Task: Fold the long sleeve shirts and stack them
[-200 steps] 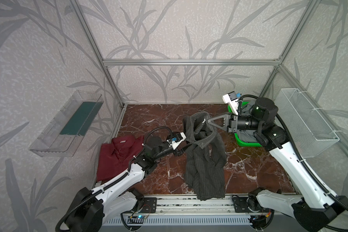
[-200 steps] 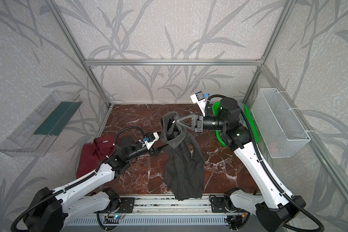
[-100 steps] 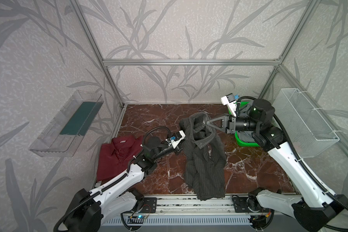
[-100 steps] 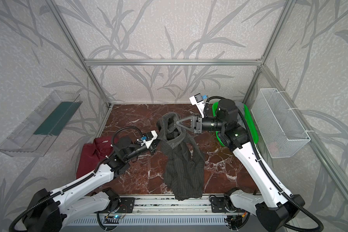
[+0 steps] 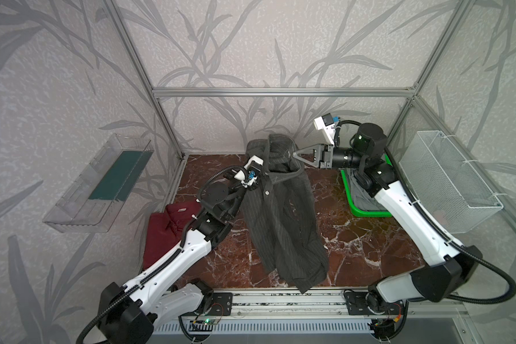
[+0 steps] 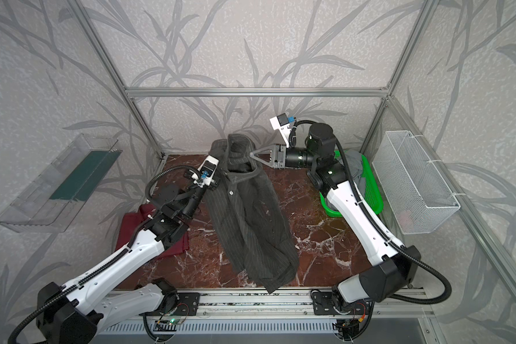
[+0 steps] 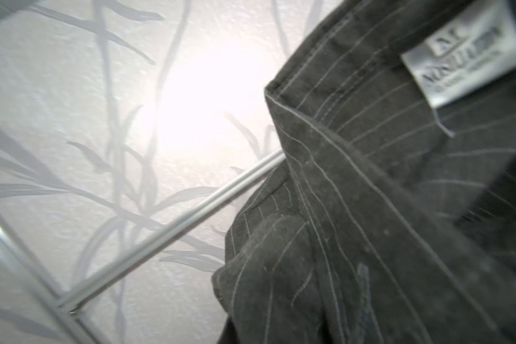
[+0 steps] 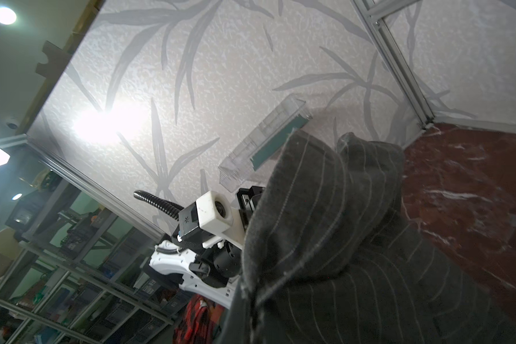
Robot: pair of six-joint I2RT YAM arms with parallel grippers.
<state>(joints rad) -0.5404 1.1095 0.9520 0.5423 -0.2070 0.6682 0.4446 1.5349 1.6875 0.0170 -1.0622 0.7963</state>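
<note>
The charcoal pinstriped shirt (image 5: 280,214) (image 6: 251,220) hangs by its collar end between the two arms above the middle of the red marble tabletop (image 5: 355,238). Its lower part trails down onto the marble, and the hem reaches the front edge by the aluminium rail. The right gripper (image 5: 294,155) (image 6: 251,154) comes in level from the right, its fingers pressed together on the collar. The left gripper (image 5: 255,184) sits against the shirt's left edge just beside a white button (image 5: 266,192). Fabric hides its fingertips in both top views, but the fingers are closed and the cloth is lifted at that spot, so it grips the shirt's edge there. In the left wrist view the pinstriped cloth (image 7: 385,208) fills the right part of the frame close up, with a woven neck label (image 7: 459,53) whose lettering is too blurred to read. In the right wrist view the bunched collar (image 8: 340,238) blocks the fingers, with the left arm's wrist camera (image 8: 213,214) just beyond it. The maroon shirt (image 5: 164,229) (image 6: 130,222) lies folded on the table's left side, partly under the left arm. A green basket (image 5: 367,212) holding grey cloth (image 6: 355,160) stands at the back right, behind the right arm. A white wire basket (image 5: 447,181) hangs on the right wall and a clear plastic tray (image 5: 102,181) on the left wall.
</note>
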